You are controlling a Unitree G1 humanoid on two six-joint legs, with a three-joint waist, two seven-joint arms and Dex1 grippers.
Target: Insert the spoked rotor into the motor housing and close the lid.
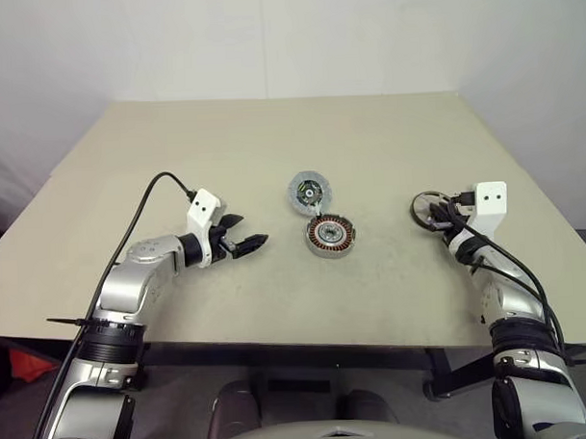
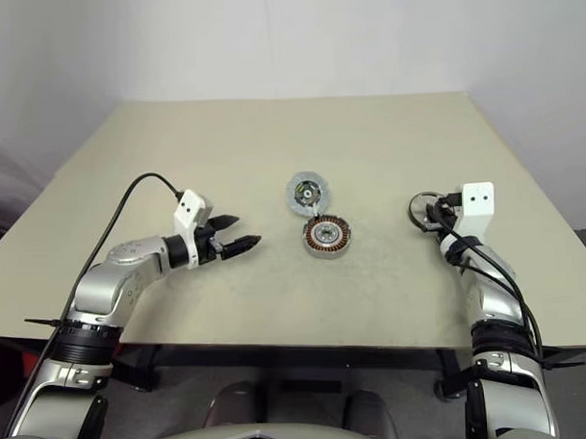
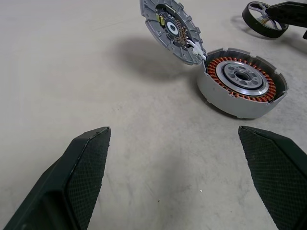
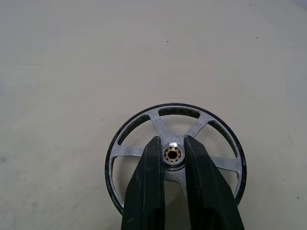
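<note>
Right gripper (image 4: 172, 145) clamped on the spoked rotor (image 4: 128, 151) hub, right of the motor housing (image 1: 330, 237): narrow pinch, rotor could tilt or slip on lift.

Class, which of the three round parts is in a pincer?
The black-rimmed spoked wheel, hub gripped by the right pincer; the copper-wound drum and green-centred disc lie free.

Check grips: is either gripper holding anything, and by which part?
The right gripper pinches the spoked rotor by its centre hub; the rotor lies flat on the table. The left gripper is open, holding nothing.
</note>
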